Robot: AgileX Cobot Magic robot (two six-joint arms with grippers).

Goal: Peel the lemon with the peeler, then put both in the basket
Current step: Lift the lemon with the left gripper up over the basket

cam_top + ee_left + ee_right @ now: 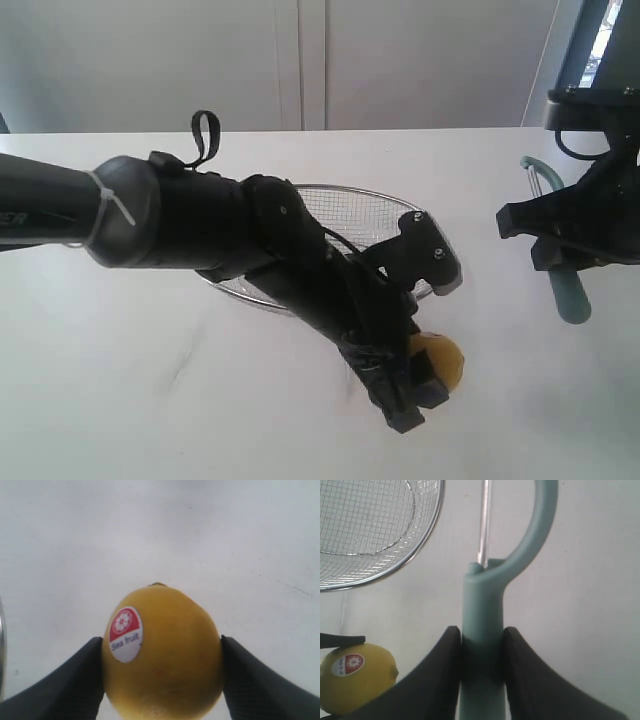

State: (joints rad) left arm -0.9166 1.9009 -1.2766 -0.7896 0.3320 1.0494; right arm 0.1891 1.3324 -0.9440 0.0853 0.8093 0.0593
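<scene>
Pinching the lemon [167, 680] by its sides, the left gripper [418, 395] holds it just beside the basket [352, 189], likely about to place it inside; the right gripper [481, 670] clamps the peeler [482, 605] by its handle, near the basket, blade pointing outward.

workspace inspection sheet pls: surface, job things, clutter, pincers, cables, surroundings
surface: white tabletop, no spills seen, a few faint marks
lemon: outside the basket, peel whole on the visible side, sticker showing
peeler: teal handle gripped, blade head pointing away from the wrist
basket: wire mesh, nothing in the part that shows
clutter: nothing seen
left pincer: closed on the lemon, a finger on each side
right pincer: closed on the peeler handle
cables: black strap looped on the left arm, white cable tie around it
surroundings: pale wall behind the table
</scene>
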